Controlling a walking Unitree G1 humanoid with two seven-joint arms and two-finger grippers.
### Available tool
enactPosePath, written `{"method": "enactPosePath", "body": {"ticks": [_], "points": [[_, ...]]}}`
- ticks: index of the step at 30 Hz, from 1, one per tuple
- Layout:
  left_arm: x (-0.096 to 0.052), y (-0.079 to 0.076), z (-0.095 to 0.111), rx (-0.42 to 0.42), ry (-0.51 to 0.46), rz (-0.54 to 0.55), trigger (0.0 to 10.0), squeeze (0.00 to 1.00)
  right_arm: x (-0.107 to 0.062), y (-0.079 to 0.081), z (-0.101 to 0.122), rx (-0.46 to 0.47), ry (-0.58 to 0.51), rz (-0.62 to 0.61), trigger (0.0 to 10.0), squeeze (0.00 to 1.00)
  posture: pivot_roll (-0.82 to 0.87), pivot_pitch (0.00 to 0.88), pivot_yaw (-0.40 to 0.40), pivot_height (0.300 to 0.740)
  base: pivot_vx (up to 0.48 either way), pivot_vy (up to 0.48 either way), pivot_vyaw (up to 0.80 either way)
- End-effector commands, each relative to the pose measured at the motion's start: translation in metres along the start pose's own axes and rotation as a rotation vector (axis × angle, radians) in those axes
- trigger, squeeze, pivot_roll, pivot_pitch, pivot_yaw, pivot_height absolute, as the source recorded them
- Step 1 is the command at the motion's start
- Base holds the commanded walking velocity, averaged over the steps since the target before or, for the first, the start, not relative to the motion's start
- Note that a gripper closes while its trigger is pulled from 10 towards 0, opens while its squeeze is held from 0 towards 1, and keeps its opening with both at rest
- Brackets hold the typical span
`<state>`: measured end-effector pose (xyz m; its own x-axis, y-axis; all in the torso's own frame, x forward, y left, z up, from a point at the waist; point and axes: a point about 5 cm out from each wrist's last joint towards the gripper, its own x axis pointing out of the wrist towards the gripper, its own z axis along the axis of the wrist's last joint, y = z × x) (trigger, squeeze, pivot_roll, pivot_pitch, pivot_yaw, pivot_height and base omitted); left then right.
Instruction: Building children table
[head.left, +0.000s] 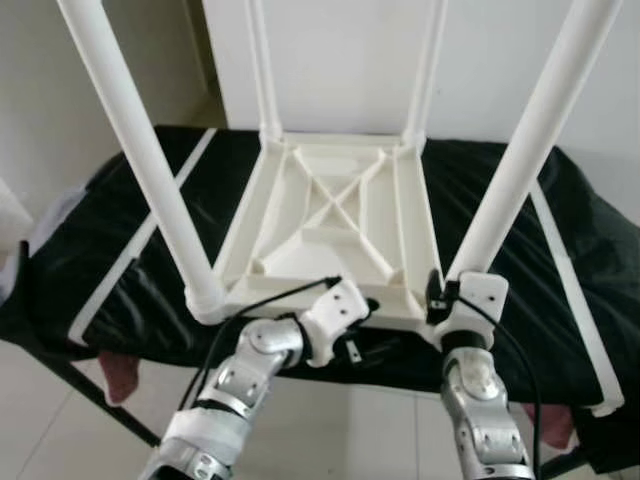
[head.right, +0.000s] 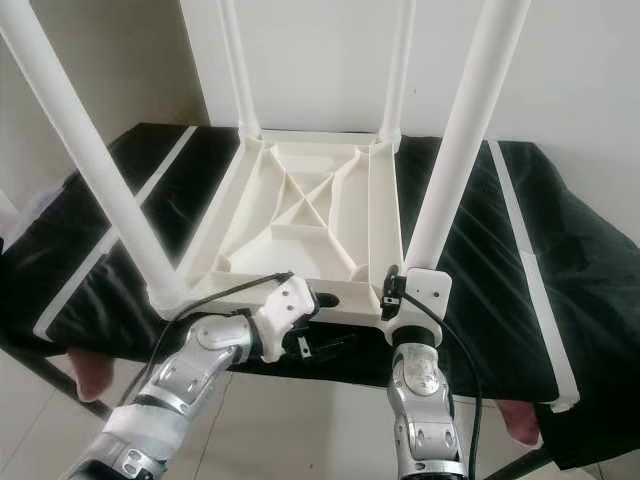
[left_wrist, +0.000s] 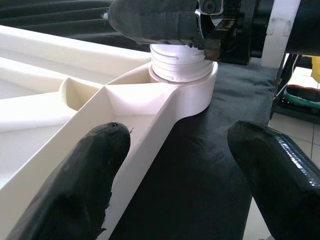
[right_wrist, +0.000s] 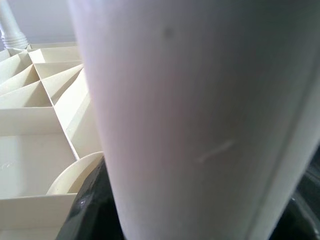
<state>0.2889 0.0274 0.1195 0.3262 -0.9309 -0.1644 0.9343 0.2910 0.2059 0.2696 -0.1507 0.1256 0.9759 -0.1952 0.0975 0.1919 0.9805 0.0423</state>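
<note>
1. Lying upside down on a black cloth (head.left: 520, 215), one white plastic children's table (head.left: 325, 215) shows its ribbed underside, with a cross brace in the middle of the frame.
2. Four white legs stand up from its four corners: two at the far corners, the far-left leg (head.left: 262, 70) and the far-right leg (head.left: 425, 70), and two at the near corners, the near-left leg (head.left: 140, 150) and the near-right leg (head.left: 530, 150).
3. The tabletop sits about the middle of the cloth, its near edge close to the cloth's near edge.
4. The right gripper (head.right: 400, 290) is at the near-right corner, clamped around the base of the near-right leg; in the left wrist view its dark fingers (left_wrist: 155, 22) close on the leg just above the ribbed collar in the socket.
5. In the right wrist view that leg rises close before the lens, with a dark finger (right_wrist: 92, 210) pressed against it.
6. The left gripper (head.left: 350, 335) is at the tabletop's near edge, between the two near legs, pointing toward the near-right corner.
7. Its two black fingers (left_wrist: 75, 185) are apart, one resting against the table's rim, the other over the black cloth.
8. The cloth carries white stripes (head.left: 135, 250) along its left and right sides and covers a low stand on a pale tiled floor (head.left: 340, 430).
</note>
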Motion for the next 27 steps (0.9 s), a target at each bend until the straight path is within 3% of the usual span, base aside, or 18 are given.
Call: {"method": "enactPosePath", "body": {"ticks": [1,2,3,15,16,21,25,27], "points": [[-0.002,0.001,-0.002,-0.014,0.008,0.034,10.0,0.00,-0.007,0.000,-0.018,0.012,0.097,-0.017,10.0,0.00,-0.08,0.000,0.043,0.740,0.000,0.000,0.00],[-0.002,0.001,-0.002,-0.014,0.008,0.034,10.0,0.00,-0.007,0.000,-0.018,0.012,0.097,-0.017,10.0,0.00,-0.08,0.000,0.043,0.740,0.000,0.000,0.00],[-0.003,0.001,-0.003,-0.015,0.009,0.037,10.0,0.00,-0.007,0.000,-0.018,0.008,0.094,-0.019,10.0,1.00,-0.08,0.000,0.045,0.740,0.000,0.000,0.00],[-0.002,0.001,-0.001,-0.012,0.003,0.039,10.0,0.00,-0.003,-0.003,-0.009,-0.013,0.055,0.079,10.0,1.00,-0.08,0.000,0.046,0.740,0.000,0.000,0.00],[-0.001,0.000,0.000,-0.011,-0.001,0.031,10.0,0.00,-0.001,-0.006,-0.006,-0.024,0.037,0.141,10.0,0.00,-0.09,0.000,0.051,0.740,0.000,0.000,0.00],[0.000,-0.001,0.001,-0.005,-0.001,0.020,10.0,0.00,0.002,-0.016,-0.001,-0.092,0.003,0.246,10.0,0.00,-0.09,0.000,0.051,0.740,0.000,0.000,0.00],[0.000,0.000,0.001,-0.003,0.004,0.012,10.0,0.00,0.007,-0.031,0.004,-0.161,-0.001,0.441,10.0,0.00,-0.09,0.000,0.052,0.740,0.000,0.000,0.00],[0.000,0.000,0.000,0.000,0.007,0.007,10.0,0.00,0.010,-0.036,0.006,-0.157,0.005,0.470,10.0,0.00,-0.09,0.000,0.049,0.740,0.000,0.000,0.00]]}}
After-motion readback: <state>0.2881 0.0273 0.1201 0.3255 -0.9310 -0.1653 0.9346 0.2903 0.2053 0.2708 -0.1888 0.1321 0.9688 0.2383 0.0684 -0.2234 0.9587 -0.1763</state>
